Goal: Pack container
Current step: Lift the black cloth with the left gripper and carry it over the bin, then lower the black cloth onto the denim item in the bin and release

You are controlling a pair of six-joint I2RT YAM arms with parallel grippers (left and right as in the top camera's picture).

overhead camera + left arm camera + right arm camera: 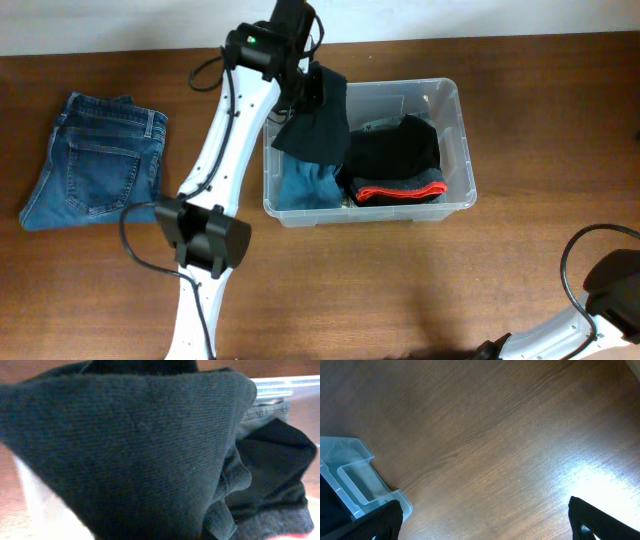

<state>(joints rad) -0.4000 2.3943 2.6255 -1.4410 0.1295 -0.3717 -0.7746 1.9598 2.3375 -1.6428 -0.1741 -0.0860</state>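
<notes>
The clear plastic container [462, 140] stands right of the table's middle. It holds a black folded stack with a red stripe [400, 160] and a blue garment [305, 185]. My left gripper [312, 85] is over the container's far left corner, shut on a dark garment [318, 130] that hangs down over the tub's left part. That garment [125, 450] fills the left wrist view and hides the jaws; the container rim [280, 382] shows behind it. My right gripper [485, 515] is open and empty above bare table, beside a corner of the container [357, 475].
A folded pair of blue jeans [95, 160] lies on the wooden table at the far left. The left arm's base [205, 235] stands near the front, left of the container. The right arm [610, 285] is at the front right corner.
</notes>
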